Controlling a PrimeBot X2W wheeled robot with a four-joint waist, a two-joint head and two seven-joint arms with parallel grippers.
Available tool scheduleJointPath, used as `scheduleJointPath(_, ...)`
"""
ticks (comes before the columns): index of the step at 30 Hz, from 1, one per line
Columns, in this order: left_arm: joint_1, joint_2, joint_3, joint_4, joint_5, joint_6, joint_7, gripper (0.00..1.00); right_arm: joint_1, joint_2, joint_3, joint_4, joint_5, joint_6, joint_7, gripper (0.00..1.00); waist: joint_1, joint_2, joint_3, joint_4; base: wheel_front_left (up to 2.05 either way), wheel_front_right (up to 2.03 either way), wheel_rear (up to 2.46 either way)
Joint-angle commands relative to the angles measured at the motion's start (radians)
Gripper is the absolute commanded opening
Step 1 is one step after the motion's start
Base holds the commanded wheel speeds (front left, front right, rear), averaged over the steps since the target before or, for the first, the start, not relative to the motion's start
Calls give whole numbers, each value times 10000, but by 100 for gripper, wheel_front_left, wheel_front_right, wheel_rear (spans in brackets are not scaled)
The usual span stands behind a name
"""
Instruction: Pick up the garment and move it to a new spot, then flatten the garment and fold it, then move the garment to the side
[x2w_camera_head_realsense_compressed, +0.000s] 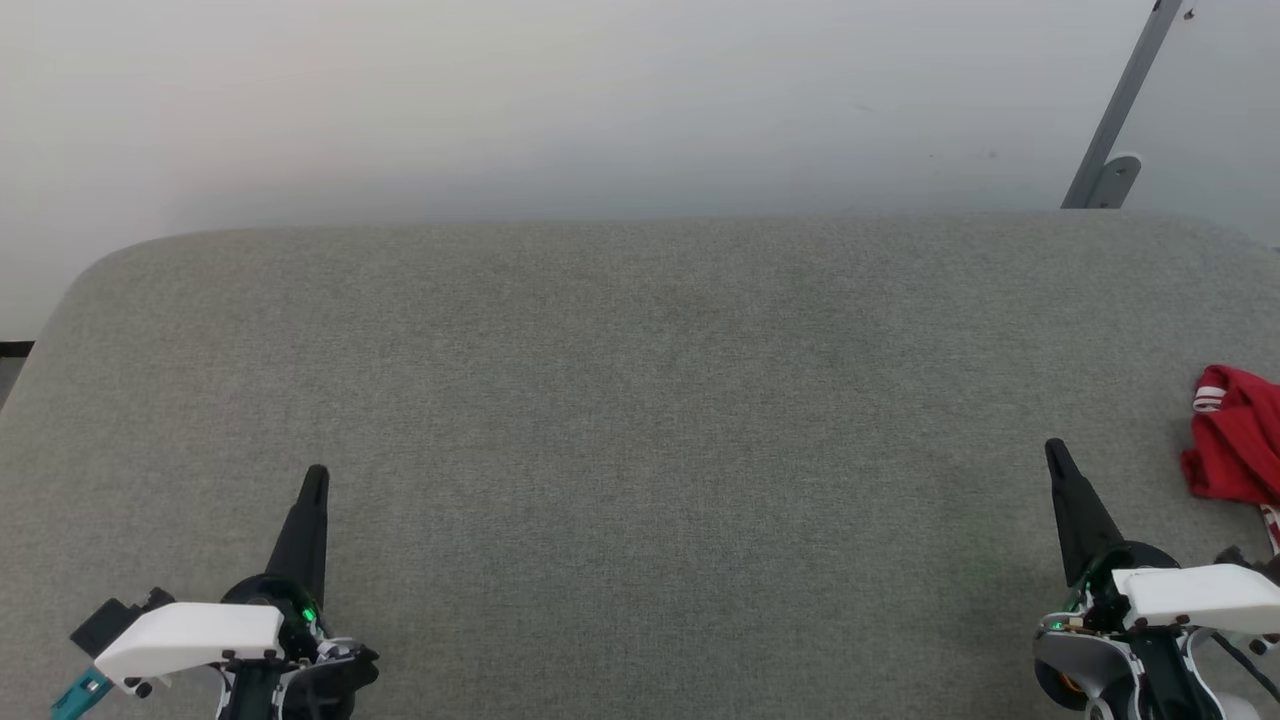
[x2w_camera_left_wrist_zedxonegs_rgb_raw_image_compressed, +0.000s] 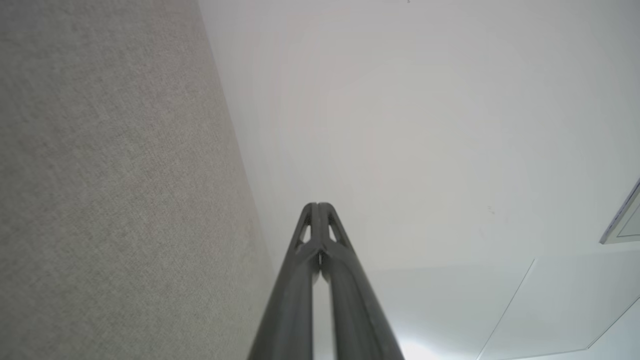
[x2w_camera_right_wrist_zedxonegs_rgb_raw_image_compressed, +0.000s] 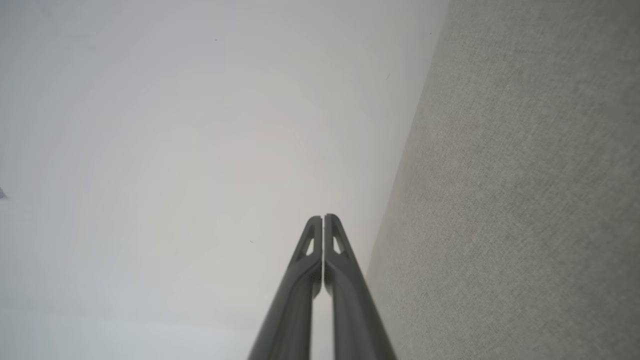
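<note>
Both of your grippers are pressed tight together and hold nothing. You can see your left gripper (x2w_camera_head_realsense_compressed: 316, 478) low on the left and your right gripper (x2w_camera_head_realsense_compressed: 1056, 452) low on the right, over the big grey cloth top (x2w_camera_head_realsense_compressed: 640, 400). The garment (x2w_camera_head_realsense_compressed: 1238, 445) lies bunched up in a red heap at the far right edge, near your right gripper but not touching it. Part of it runs off the picture.

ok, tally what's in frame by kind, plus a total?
Red soft-fabric garment with white stripe trim, crumpled at the right edge: 1
Dark two-finger grippers, both shut (left gripper, right gripper): 2
Grey woven fabric surface: 1
Grey metal bracket on wall: 1
Total: 5
</note>
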Motion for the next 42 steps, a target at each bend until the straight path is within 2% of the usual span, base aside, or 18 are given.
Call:
scheduleJointPath(1, -200, 4, 67, 24, -247, 3, 83, 0, -131, 40, 9, 42, 203, -1, 78, 0, 0, 0, 4, -9, 0, 0, 0)
scheduleJointPath(10, -292, -53, 151, 96, -683, 5, 239, 0, -231, 61, 15, 131, 665, -2, 166, 0, 0, 0, 24, -56, 0, 0, 0)
scheduleJointPath(42, -298, -128, 244, 97, -553, 3, 314, 0, -196, 56, 18, 120, 634, -2, 143, 0, 0, 0, 24, -58, 0, 0, 0)
